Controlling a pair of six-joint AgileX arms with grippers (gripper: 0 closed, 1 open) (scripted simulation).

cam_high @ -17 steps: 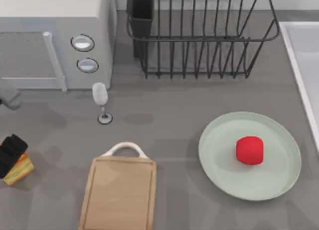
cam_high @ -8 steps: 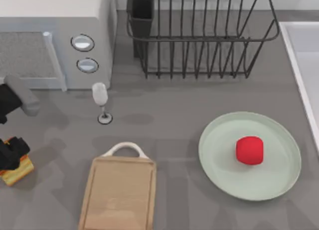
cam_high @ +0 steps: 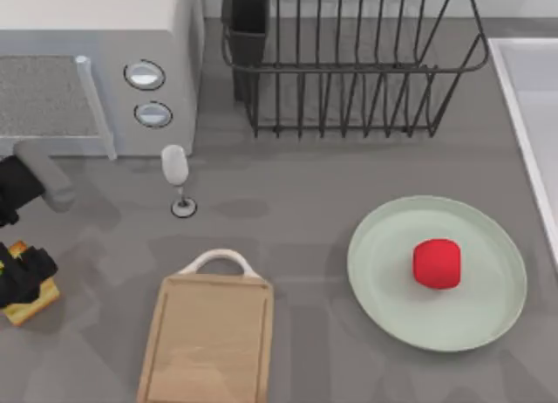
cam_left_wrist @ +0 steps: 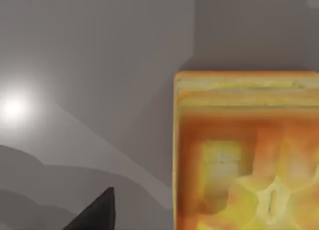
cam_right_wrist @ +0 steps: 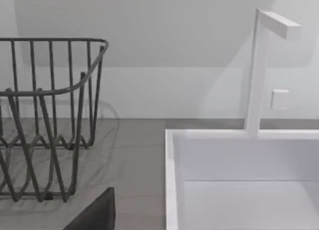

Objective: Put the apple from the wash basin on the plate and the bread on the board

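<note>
The bread [cam_high: 33, 302] lies on the table at the far left, to the left of the wooden board [cam_high: 209, 338]. My left gripper [cam_high: 24, 276] hangs open right over the bread, its dark fingers covering much of it. Up close, the left wrist view has the bread's [cam_left_wrist: 244, 155] crusty top beside one dark fingertip [cam_left_wrist: 97, 215], a gap between them. The red apple [cam_high: 436, 263] rests on the mint-green plate [cam_high: 384, 290] at the right. The wash basin [cam_high: 527, 89] runs along the right edge. From the right wrist view, the basin [cam_right_wrist: 239, 160] lies beyond a fingertip [cam_right_wrist: 97, 215] of my parked right gripper.
A white microwave [cam_high: 96, 71] stands at the back left, with a wine glass [cam_high: 176, 172] just in front of it, behind the board's handle. A dark wire dish rack [cam_high: 349, 63] fills the back middle. A white tap [cam_right_wrist: 259, 70] rises behind the basin.
My left arm has swung further into view from the left and its gripper has come down closer over the bread. The bread, apple and plate have not moved.
</note>
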